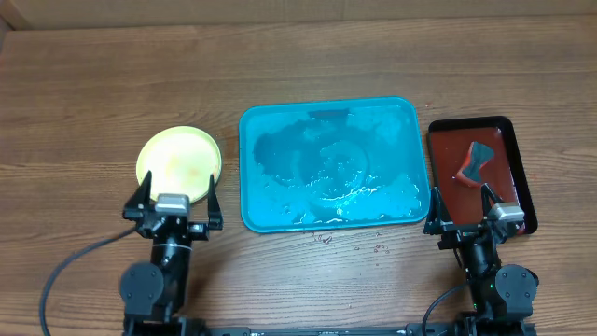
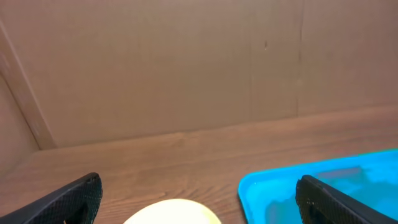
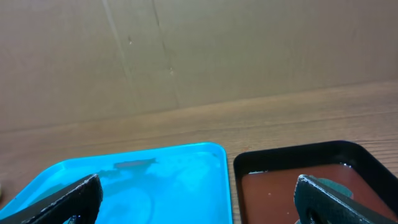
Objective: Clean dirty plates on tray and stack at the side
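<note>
The bench (image 1: 93, 84) holds the wet tray (image 1: 280, 131) at centre, a red tray (image 1: 448, 159) just right of it and 1 yellow plate (image 1: 179, 159) left of it. The left end effector (image 2: 199, 202) and right end effector (image 3: 199, 199) gape wide, empty.

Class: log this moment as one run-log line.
left end effector open, empty | right end effector open, empty | yellow plate on table, left of wet teal tray | grey tool on red-brown tray
</note>
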You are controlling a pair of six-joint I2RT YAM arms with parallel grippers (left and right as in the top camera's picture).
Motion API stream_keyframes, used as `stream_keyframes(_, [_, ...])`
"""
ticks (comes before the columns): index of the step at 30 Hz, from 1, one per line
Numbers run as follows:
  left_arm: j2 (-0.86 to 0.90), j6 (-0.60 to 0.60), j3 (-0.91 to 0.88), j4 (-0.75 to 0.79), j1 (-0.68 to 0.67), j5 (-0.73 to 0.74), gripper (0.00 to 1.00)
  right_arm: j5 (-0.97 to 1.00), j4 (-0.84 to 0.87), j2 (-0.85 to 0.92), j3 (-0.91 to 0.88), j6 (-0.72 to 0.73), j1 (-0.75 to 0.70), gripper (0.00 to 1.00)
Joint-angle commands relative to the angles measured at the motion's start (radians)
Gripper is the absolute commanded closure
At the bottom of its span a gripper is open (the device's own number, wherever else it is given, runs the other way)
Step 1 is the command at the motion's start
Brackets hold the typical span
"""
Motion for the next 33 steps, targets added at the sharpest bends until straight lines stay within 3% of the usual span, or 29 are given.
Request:
stream_keyframes(1, [-0.096,0.059,-0.083,0.009,-0.004,-0.009,0.01,0.006,0.005,-0.01,-0.01,-0.004,0.005,0.0])
stream_keyframes(9, [-0.246,0.082,-0.211,-0.019,0.01,-0.01,0.0,0.006,0.005,-0.01,-0.01,-0.004,0.005,0.0])
stream_keyframes(15, [-0.244,0.083,-0.21,-0.131,0.041,-0.013,0.0,0.006,0.005,-0.01,-0.01,-0.004,0.005,0.0])
stream_keyframes(33, [-0.243,0.081,-0.21,-0.13,0.06,-0.006,0.0,0.006,0.005,-0.01,-0.01,-0.004,0.005,0.0])
